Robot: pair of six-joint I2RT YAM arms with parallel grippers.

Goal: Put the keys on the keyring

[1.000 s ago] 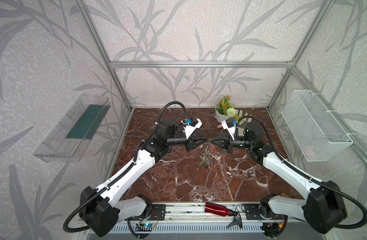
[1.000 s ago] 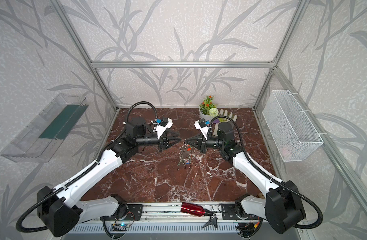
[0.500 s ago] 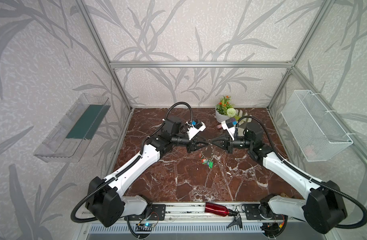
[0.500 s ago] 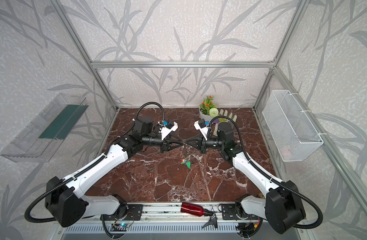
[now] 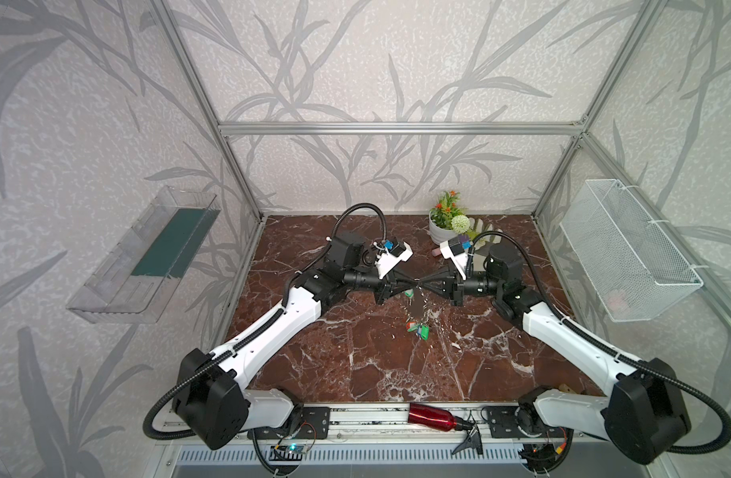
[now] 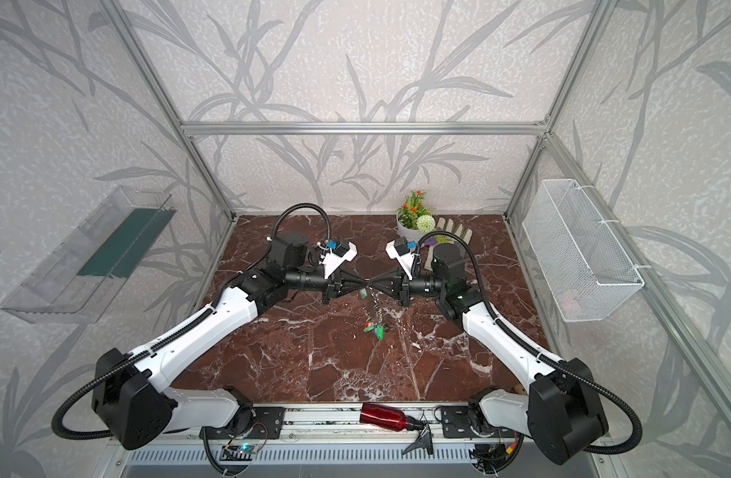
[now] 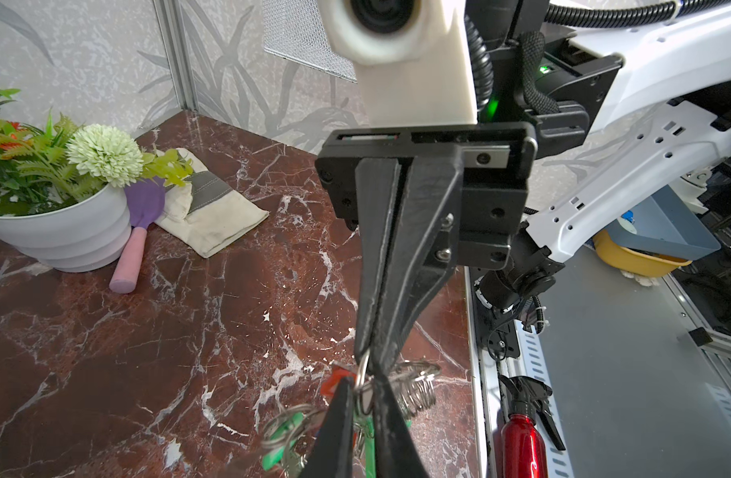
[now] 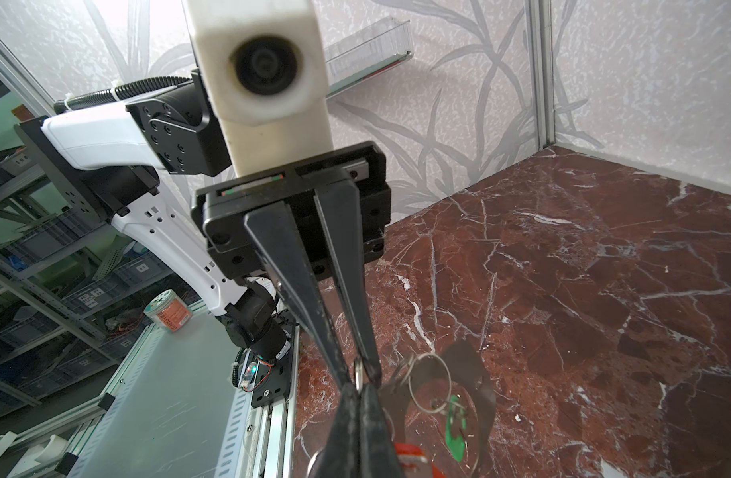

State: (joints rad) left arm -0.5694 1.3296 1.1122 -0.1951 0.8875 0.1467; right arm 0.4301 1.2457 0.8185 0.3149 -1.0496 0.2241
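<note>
Left claw [image 7: 361,387], right claw [image 8: 359,389] both pinch keyring [image 8: 484,397], apparently; key tags [image 8: 455,430] illegible.

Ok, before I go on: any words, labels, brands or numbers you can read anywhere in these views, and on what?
No text can be read in any view.
Round jar with orange label: print too blurred to read.
White stickers on grey storage bins: too small to read.
Green plastic key tag: no writing legible.
Red metal bottle: no lettering visible.
</note>
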